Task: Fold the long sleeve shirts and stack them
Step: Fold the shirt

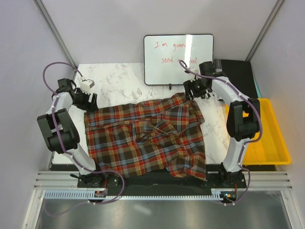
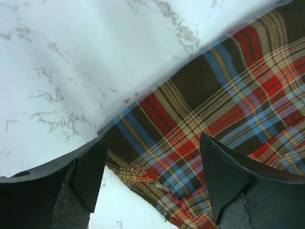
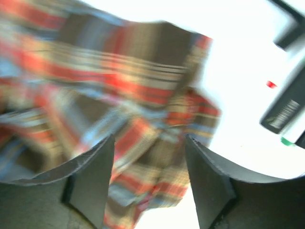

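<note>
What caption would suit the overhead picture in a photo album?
Left pincer and right pincer poised at the far corners of a plaid shirt spread on a marble table, yellow bin alongside.

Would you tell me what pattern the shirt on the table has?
The shirt is red, blue and dark-brown plaid; clearest in the left wrist view.

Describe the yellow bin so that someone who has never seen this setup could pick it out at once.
Find the white marble table with the plaid flannel shirt lying on it. Go past the table's right edge, just outside the right arm, to the long, shallow yellow bin. It is the only bright yellow thing, unlike the whiteboard with red writing at the table's far edge.
</note>
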You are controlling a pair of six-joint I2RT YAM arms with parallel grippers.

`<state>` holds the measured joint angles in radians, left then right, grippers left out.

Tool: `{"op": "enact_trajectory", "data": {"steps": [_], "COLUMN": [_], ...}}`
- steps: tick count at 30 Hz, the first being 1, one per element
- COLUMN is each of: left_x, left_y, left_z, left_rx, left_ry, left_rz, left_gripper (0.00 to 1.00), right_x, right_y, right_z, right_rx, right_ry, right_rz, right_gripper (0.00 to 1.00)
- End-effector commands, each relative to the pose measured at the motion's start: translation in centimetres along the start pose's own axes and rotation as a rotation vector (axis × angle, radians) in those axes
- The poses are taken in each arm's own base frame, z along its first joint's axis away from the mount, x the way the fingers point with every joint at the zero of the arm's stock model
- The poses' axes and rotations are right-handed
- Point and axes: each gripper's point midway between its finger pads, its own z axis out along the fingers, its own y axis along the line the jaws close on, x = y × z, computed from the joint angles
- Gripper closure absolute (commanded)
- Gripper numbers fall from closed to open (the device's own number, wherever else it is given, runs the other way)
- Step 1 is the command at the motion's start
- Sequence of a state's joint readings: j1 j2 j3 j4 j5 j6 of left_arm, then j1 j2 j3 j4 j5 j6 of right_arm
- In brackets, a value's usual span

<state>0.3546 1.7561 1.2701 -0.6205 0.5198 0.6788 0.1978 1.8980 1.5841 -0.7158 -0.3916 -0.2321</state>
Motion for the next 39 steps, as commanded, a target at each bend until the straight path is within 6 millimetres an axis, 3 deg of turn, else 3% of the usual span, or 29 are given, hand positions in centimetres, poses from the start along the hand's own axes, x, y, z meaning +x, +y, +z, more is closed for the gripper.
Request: {"op": "enact_trajectory", "data": {"steps": [1, 6, 9, 15, 19, 26, 29, 32, 33, 34, 35, 37, 38, 39], "left_x": [0.7, 0.9, 1.3, 2.0, 2.2, 3.6, 3.7, 3.2, 3.1, 3.1, 2.5, 1.7, 1.0, 0.7], "left_y": [1.2, 1.3, 1.3, 1.8, 2.0, 1.5, 1.3, 1.7, 1.8, 1.6, 1.7, 1.1, 1.1, 1.1], "left_z": [-0.5, -0.2, 0.1, 1.0, 1.6, 2.7, 3.0, 3.2, 3.4, 3.6, 3.7, 4.2, 4.3, 4.6], "left_rx": [-0.057, -0.049, -0.045, -0.038, -0.029, -0.013, -0.016, -0.026, -0.025, -0.017, -0.015, 0.009, 0.009, 0.012], "left_ry": [0.034, 0.038, 0.049, 0.077, 0.083, 0.132, 0.143, 0.131, 0.131, 0.133, 0.121, 0.102, 0.091, 0.092], "left_rz": [-0.05, -0.059, -0.059, -0.073, -0.089, -0.1, -0.099, -0.111, -0.112, -0.111, -0.104, -0.085, -0.073, -0.065], "left_gripper": [0.16, 0.18, 0.18, 0.14, 0.13, 0.11, 0.09, 0.14, 0.2, 0.22, 0.24, 0.25, 0.25, 0.25], "right_x": [-0.9, -1.9, -1.9, -1.6, -0.6, 3.3, 4.7, 5.6, 5.8, 5.7, 6.6, 6.2, 7.3, 7.2], "right_y": [-5.0, -7.6, -8.6, -6.9, -6.4, -6.8, -7.1, -7.2, -7.4, -7.5, -7.8, -8.9, -9.7, -10.7], "right_z": [1.8, 4.0, 5.0, 6.2, 6.8, 8.8, 9.2, 8.8, 8.6, 8.0, 7.7, 6.3, 5.8, 5.3], "right_rx": [0.162, 0.2, 0.186, 0.065, 0.026, 0.025, 0.036, 0.054, 0.069, 0.084, 0.095, 0.163, 0.194, 0.252], "right_ry": [-0.019, -0.036, -0.033, -0.033, -0.008, 0.085, 0.112, 0.131, 0.134, 0.129, 0.143, 0.112, 0.121, 0.097], "right_rz": [0.011, -0.031, -0.058, -0.076, -0.086, -0.071, -0.075, -0.063, -0.055, -0.049, -0.02, 0.007, 0.036, 0.055], "right_gripper": [0.39, 0.51, 0.54, 0.48, 0.46, 0.47, 0.57, 0.79, 0.96, 1.0, 1.0, 1.0, 1.0, 1.0]}}
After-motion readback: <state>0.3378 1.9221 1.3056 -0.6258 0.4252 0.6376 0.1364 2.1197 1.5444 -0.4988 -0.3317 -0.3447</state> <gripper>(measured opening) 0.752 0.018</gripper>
